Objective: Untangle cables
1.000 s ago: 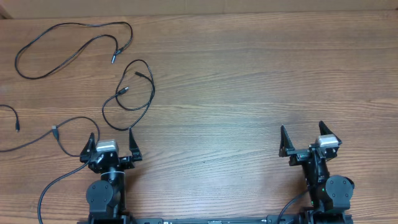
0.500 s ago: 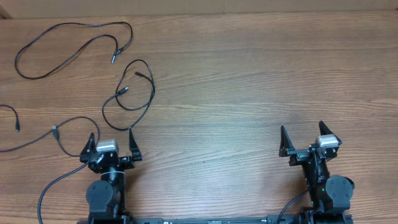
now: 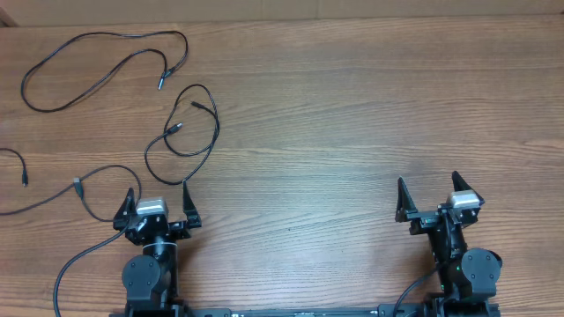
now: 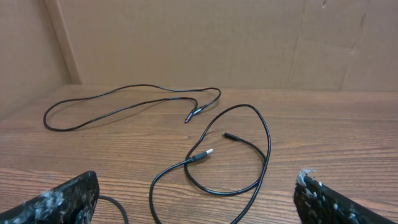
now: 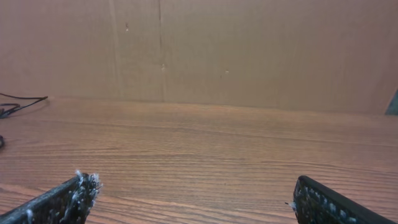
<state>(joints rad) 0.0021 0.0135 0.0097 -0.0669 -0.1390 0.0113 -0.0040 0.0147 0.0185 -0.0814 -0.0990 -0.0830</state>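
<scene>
Three thin black cables lie apart on the left of the wooden table. A long looped cable [image 3: 84, 55] lies at the far left, also in the left wrist view [image 4: 124, 102]. A smaller looped cable [image 3: 207, 132] lies in front of my left gripper, and in the left wrist view [image 4: 264, 149]. A third cable [image 3: 53, 201] runs off the left edge. My left gripper [image 3: 157, 204] is open and empty, just short of the small loop. My right gripper [image 3: 432, 195] is open and empty over bare wood.
A brown cardboard wall [image 4: 205, 37] backs the table's far edge, also in the right wrist view [image 5: 249, 50]. A short cable end [image 3: 19, 165] pokes in at the left edge. Thicker arm wiring [image 3: 66, 264] curls beside the left base.
</scene>
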